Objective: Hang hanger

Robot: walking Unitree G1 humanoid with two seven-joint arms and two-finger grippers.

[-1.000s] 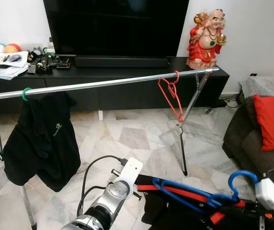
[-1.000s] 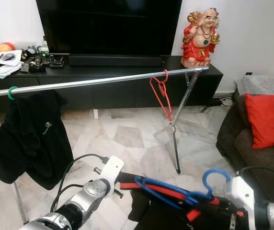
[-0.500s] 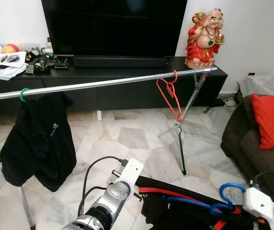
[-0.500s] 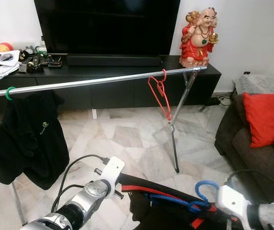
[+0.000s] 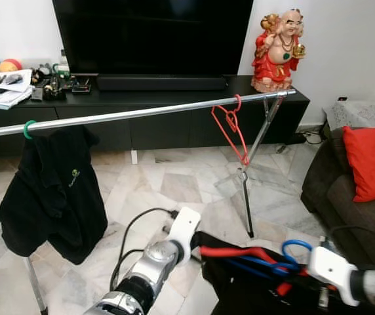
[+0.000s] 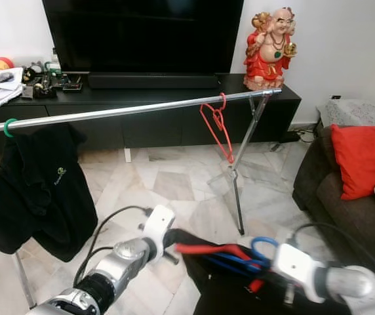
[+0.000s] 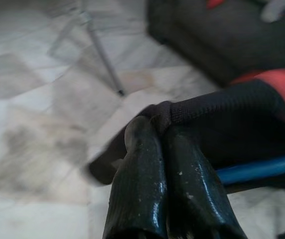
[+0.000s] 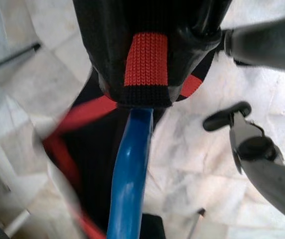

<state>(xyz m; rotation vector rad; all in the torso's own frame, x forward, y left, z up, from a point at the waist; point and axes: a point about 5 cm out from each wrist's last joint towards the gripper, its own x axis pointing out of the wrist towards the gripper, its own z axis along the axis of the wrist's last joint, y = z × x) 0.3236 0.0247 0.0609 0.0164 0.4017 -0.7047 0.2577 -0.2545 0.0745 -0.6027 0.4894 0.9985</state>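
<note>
- The rail (image 5: 141,114) is bare between the black jacket (image 5: 53,190) and the red hanger (image 5: 232,128).
- Right of that hanger, only a short stretch before the stand's legs (image 5: 252,164).
- A sofa (image 5: 345,197) crowds the right side.

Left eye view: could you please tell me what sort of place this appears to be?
Most likely a home living room: a large television on a low black console, a sofa with a red cushion, and a clothes rail on the marble floor.
</note>
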